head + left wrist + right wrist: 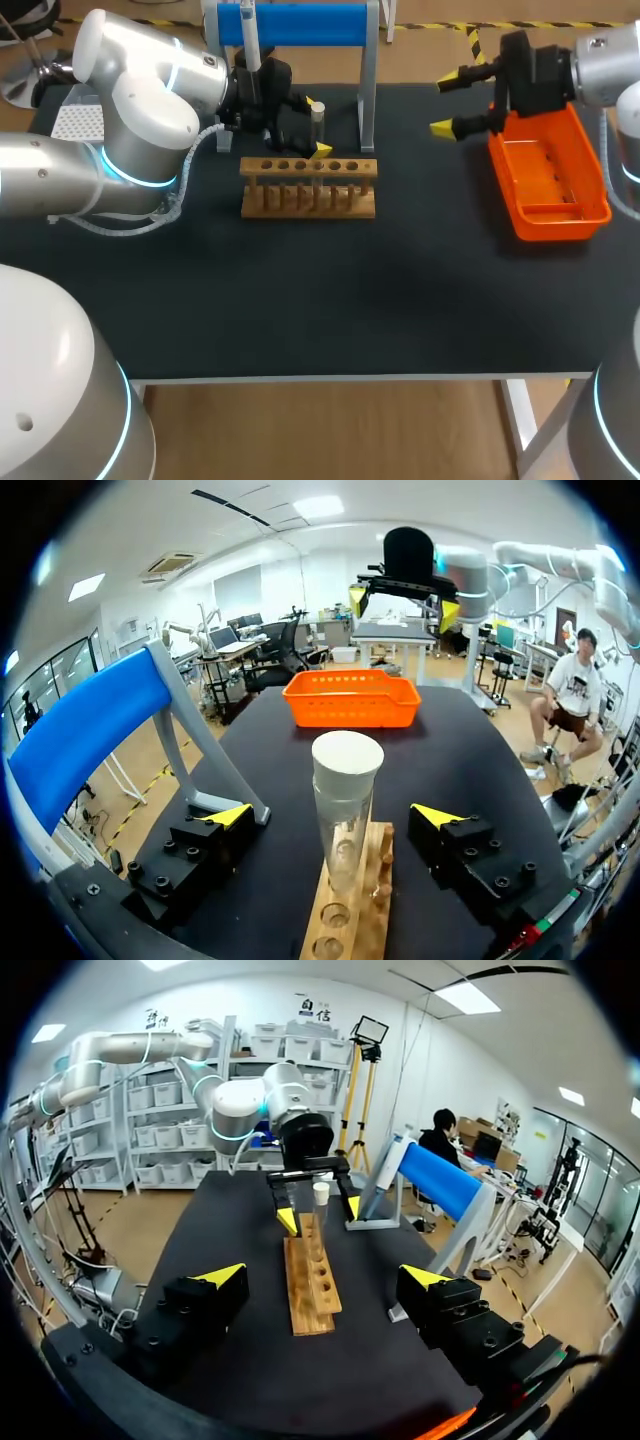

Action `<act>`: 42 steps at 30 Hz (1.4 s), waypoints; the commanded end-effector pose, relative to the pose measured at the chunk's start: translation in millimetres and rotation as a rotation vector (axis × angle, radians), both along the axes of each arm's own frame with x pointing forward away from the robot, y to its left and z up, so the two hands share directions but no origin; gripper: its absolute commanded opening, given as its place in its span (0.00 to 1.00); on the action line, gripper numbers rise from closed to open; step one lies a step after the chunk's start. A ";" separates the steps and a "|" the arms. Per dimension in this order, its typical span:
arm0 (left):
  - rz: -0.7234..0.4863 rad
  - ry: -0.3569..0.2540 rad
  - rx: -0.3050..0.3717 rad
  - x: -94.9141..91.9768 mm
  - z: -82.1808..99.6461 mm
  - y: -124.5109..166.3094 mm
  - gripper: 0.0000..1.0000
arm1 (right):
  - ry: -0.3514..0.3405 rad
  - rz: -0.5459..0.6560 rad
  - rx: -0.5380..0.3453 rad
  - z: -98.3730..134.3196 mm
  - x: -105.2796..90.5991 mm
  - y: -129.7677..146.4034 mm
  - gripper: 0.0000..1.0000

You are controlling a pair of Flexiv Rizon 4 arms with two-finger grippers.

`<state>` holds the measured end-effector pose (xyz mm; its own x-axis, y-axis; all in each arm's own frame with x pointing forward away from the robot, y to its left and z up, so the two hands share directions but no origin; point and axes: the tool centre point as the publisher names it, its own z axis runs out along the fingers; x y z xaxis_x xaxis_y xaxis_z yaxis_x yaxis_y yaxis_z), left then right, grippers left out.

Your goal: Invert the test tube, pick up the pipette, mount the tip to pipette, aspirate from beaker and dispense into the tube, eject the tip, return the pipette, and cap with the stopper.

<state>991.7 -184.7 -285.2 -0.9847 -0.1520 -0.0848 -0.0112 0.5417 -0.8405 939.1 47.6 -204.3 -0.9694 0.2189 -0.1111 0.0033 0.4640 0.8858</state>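
A clear test tube (343, 830) with a white stopper (347, 764) stands upright in the wooden rack (308, 186). My left gripper (320, 128) is open, its fingers on either side of the tube without touching it. The tube (317, 113) sits at the rack's back row, right of the middle. The pipette (250, 38) hangs on the blue stand (292, 24) behind my left wrist. My right gripper (446, 104) is open and empty above the table, beside the orange tray (548, 190). In the right wrist view the rack (312, 1285) lies ahead of the right gripper (323, 1277).
The orange tray (350, 700) lies at the table's right side, and its inside shows nothing. A white perforated box (78, 122) sits at the far left behind my left arm. The blue stand's metal legs (367, 95) rise just behind the rack. Dark mat covers the near table.
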 end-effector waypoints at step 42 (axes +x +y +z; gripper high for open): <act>0.208 -0.018 0.050 -1.2 13.7 72.8 1.00 | -0.002 -0.004 -0.001 -0.2 -1.8 -0.2 1.00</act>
